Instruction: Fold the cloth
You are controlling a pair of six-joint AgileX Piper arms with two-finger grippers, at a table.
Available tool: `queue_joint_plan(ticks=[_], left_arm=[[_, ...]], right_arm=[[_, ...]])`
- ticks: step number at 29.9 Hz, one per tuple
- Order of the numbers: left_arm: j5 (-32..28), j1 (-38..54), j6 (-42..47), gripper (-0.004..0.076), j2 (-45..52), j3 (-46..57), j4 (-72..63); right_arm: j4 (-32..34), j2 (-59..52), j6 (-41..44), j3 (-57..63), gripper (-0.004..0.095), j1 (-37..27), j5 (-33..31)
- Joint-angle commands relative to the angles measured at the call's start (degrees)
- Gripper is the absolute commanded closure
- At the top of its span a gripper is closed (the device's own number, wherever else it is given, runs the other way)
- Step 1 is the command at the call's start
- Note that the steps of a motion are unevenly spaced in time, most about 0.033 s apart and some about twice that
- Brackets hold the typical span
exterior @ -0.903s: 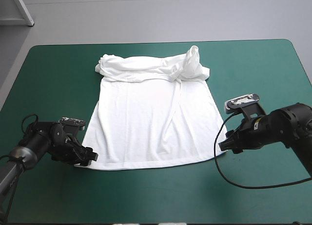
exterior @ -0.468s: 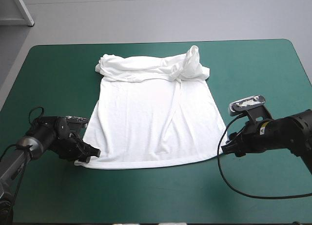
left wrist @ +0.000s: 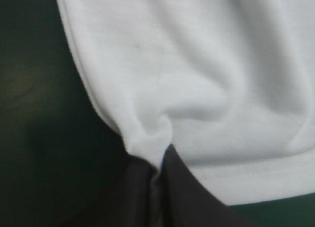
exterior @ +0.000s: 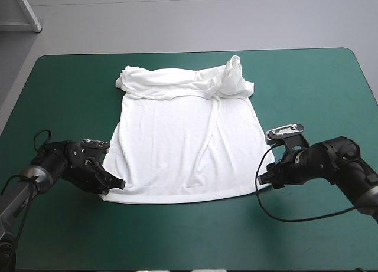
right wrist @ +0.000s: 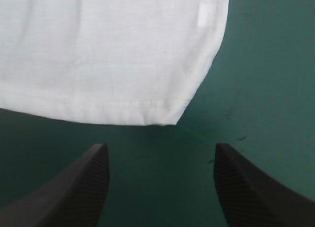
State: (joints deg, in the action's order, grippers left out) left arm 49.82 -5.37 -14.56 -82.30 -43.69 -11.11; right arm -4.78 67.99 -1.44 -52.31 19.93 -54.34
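T-shirt (exterior: 183, 148), flat. Left gripper (exterior: 117, 183) newly clamps one hem corner; right gripper (exterior: 267, 181), fingers wide, nears the other, so lifting waits

This is a robotics lab or test room. The bench (exterior: 71, 83) is a wide work surface with rounded corners under a smooth teal-green cover, and it stands on a plain grey floor (exterior: 207, 18). Two dark robot arms reach onto it from opposite sides, the left arm (exterior: 53, 166) and the right arm (exterior: 331, 160), each ending in black fingers (right wrist: 83, 187) low over the cover. One white T-shirt (exterior: 183, 148) lies spread on the bench as the single work piece. A white-framed panel (exterior: 23, 9) shows on the floor past the far left corner.
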Motion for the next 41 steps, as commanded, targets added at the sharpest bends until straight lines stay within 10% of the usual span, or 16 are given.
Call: queue_joint_plan(ticks=[1,16,24,41], left_arm=[[-2.2,-0.5,-0.9,0.0705,-1.4,1.4,-4.6],[-1.3,-0.5,-1.3,0.0705,-1.4,1.4,-5.1],[-3.0,-0.5,-1.3,0.0705,-1.4,1.4,-7.9],[-1.5,-0.4,-3.3,0.0704,7.9,-17.8,-6.7]], right_arm=[[-0.1,2.5,-0.5,-1.1,0.0328,-0.3,6.4],[-10.9,21.0,-4.0,-1.1,0.0353,-0.2,11.2],[-14.3,21.5,-9.3,-1.1,0.0920,-0.2,12.0],[-9.3,9.4,-12.9,-14.5,0.0925,-0.2,14.3]])
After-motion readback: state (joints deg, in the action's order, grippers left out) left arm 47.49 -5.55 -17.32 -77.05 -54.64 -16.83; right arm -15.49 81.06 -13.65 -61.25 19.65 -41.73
